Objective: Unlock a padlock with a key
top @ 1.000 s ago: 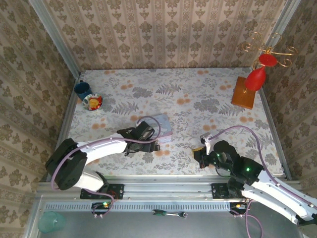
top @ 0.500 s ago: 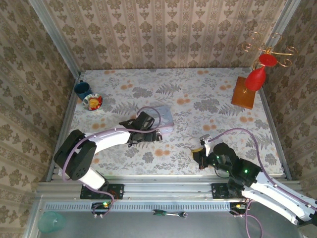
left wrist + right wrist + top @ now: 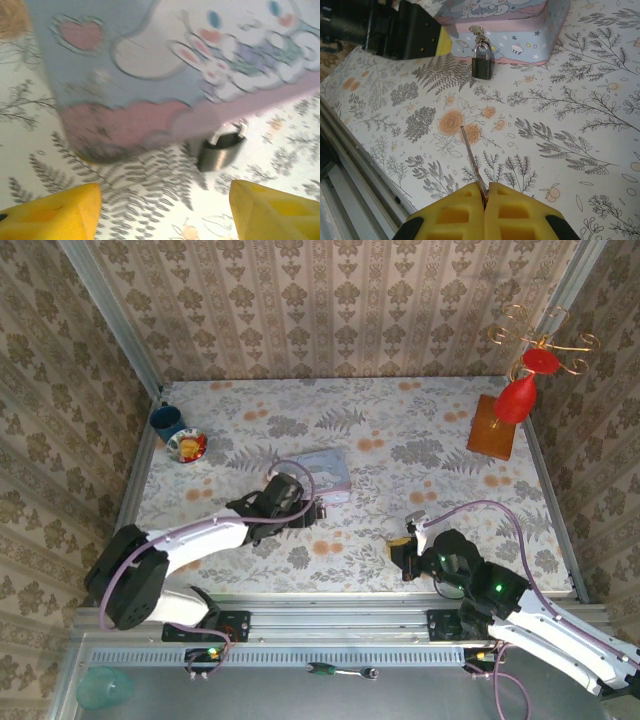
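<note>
The small dark padlock [image 3: 482,65] hangs by its metal shackle from the clasp on the front of the pastel tin box [image 3: 505,20]. In the left wrist view the padlock [image 3: 220,152] hangs just below the tin's [image 3: 150,65] pink edge, ahead of my left gripper [image 3: 165,212] and toward its right finger. That gripper is open, its yellow pads [image 3: 50,212] wide apart and empty. My left gripper [image 3: 313,510] sits against the tin's near left side. My right gripper [image 3: 486,192] is shut on the key [image 3: 472,160], whose thin blade points toward the padlock from a good distance.
A blue cup [image 3: 166,421] and a small dish [image 3: 187,446] stand at the back left. A wooden base with a red ornament stand [image 3: 492,427] is at the back right. The metal rail [image 3: 350,160] runs along the near edge of the table.
The tin box has slid a little away from the arms, with the left gripper following beside it. The right gripper with the key has barely moved.
</note>
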### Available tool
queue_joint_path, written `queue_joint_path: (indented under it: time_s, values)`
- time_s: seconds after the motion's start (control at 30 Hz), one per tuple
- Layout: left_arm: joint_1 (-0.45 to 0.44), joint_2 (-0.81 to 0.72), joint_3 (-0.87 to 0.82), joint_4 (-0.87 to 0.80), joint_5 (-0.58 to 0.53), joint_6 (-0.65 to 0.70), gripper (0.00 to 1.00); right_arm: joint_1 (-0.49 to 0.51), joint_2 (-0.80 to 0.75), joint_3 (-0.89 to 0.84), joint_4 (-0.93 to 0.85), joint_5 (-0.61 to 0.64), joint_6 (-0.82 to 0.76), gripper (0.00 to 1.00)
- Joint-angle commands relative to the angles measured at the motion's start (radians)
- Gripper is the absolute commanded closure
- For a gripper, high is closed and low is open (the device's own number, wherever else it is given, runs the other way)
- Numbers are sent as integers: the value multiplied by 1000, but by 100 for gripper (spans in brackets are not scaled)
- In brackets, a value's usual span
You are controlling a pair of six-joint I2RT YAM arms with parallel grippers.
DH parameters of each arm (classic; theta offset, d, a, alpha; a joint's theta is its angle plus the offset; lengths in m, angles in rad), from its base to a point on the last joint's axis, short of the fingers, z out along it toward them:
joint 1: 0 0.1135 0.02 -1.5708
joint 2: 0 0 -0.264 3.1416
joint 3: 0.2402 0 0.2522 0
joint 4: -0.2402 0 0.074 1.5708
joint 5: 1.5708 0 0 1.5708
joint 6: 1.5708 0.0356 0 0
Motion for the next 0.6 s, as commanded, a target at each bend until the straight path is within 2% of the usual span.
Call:
queue_joint_path:
  time_s: [0.0, 0.07, 0.2, 0.57]
  values:
    - [-58, -27, -69, 152, -55, -59, 31, -5, -6, -13, 26, 23, -9, 100]
    - [-81, -23, -93, 221, -54, -68, 31, -5, -8, -14, 25, 21, -9, 100]
    - [-112, 16, -67, 237, -82, -60, 31, -5, -11, -14, 23, 21, -9, 100]
    - [-81, 171, -3, 327, -81, -35, 31, -5, -28, -16, 16, 26, -6, 100]
